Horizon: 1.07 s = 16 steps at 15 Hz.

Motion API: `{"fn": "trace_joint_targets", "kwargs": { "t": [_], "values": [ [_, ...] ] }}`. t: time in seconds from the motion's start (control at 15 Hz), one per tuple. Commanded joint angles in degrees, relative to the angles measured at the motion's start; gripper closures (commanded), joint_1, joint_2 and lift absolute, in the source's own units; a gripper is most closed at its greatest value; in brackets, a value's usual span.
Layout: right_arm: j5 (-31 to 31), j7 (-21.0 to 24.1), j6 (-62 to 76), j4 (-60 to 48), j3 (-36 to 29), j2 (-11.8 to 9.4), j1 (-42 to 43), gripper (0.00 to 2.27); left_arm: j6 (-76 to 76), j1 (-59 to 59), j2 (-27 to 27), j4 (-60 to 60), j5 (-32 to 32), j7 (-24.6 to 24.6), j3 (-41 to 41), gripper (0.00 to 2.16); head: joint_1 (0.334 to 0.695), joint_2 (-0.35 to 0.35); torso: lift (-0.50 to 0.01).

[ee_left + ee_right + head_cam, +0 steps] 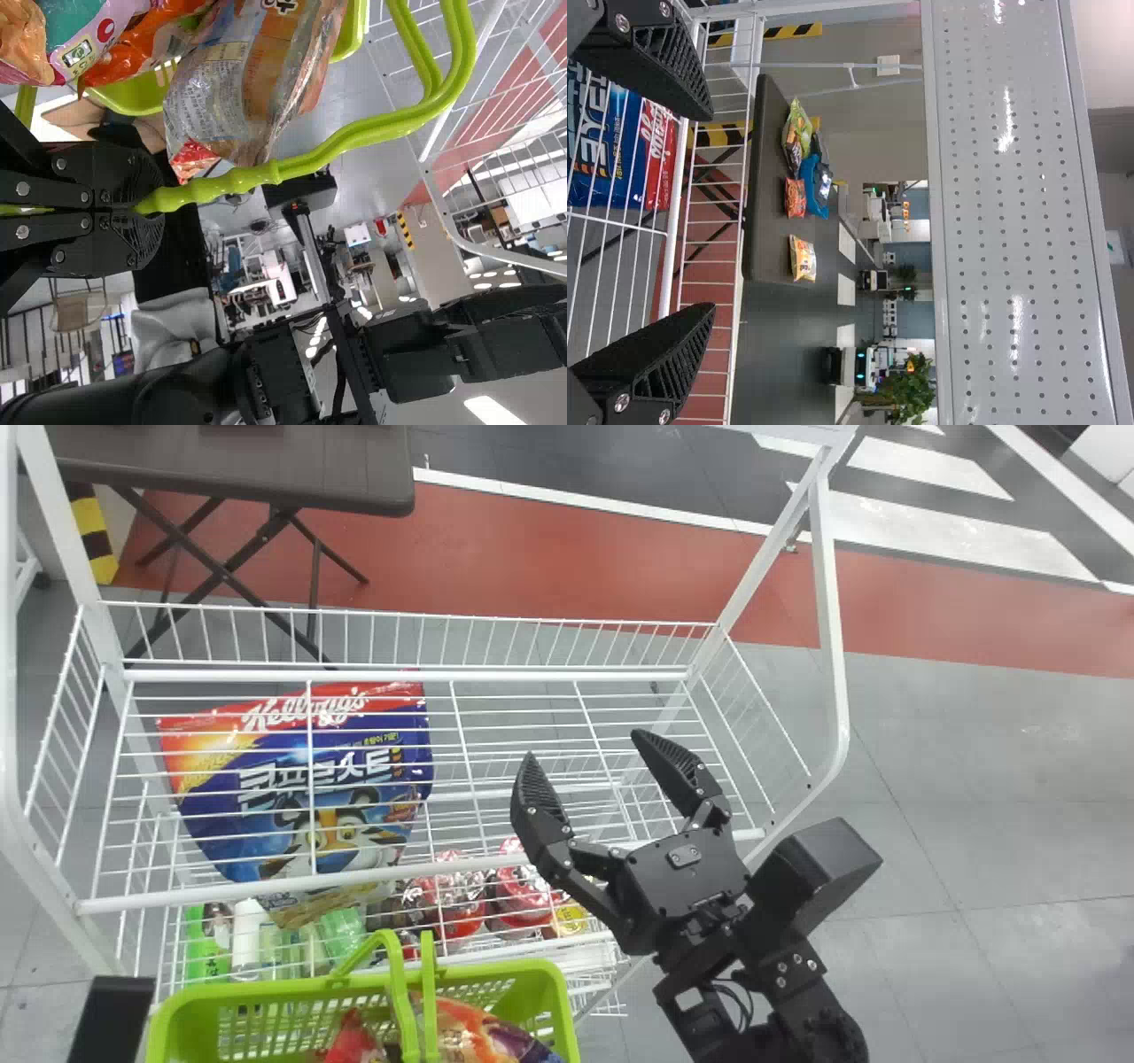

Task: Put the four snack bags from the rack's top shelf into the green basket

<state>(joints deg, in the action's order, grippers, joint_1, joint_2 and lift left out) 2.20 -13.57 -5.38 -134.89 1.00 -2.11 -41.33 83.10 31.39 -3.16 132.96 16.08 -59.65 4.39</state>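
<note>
My right gripper (583,744) stands open above the wire shelf (532,675), with nothing between its fingers; from the right wrist view, the gripper (709,212) is spread wide. A blue and red cereal bag (328,788) lies behind the shelf's wires, left of that gripper. The green basket (190,1010) is at the bottom edge, holding a red bag (350,1036) and an orange-purple bag (478,1032). In the left wrist view my left gripper (146,208) is shut on the basket's handle (354,137), beside a clear-and-orange bag (257,80) and a bright orange bag (142,49).
Red-lidded jars (523,881) and green bottles (208,948) sit lower in the rack. White posts (833,602) frame its right side. Behind the rack is a dark table (771,177) bearing several small bags. A perforated white panel (1019,212) fronts the right wrist camera.
</note>
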Motion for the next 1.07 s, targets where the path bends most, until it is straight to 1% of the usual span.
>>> {"fn": "trace_joint_targets", "kwargs": {
  "t": [0.0,1.0],
  "values": [
    [0.0,0.0,0.1,0.0,0.0,0.0,0.0,0.04,0.0,0.1,0.0,0.0,0.0,0.0,0.0,2.15,0.695,-0.35,0.0],
    [0.4,0.1,0.1,-0.6,-0.3,-0.1,-0.2,0.05,0.0,0.0,0.0,0.2,0.0,0.1,0.0,2.15,0.695,-0.35,0.0]
  ]
}}
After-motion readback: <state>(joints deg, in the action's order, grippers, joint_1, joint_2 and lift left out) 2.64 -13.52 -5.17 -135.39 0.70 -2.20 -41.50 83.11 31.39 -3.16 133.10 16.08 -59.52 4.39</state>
